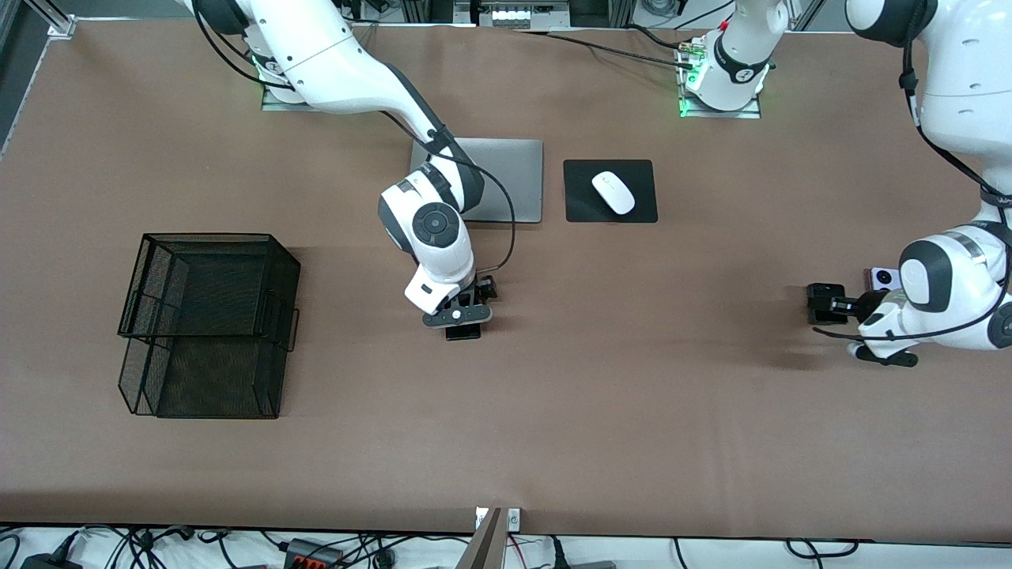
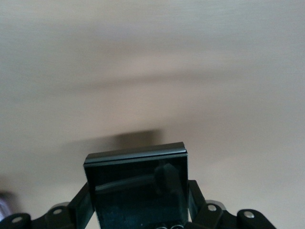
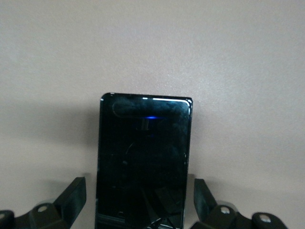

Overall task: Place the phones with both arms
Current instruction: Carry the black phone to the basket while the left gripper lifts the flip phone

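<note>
lilac-white phone: mostly hidden by left arm | slim black phone: mostly under right claw

Left pincer clamping squarish black phone, above table

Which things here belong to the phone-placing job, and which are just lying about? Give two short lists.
Job:
- squarish black phone, gripped by the left gripper
- slim black phone, lying between the right gripper's open jaws
- lilac-white phone, beside the left gripper
- black mesh basket, probably the destination

Lying about:
- silver laptop
- white mouse on its black pad
</note>
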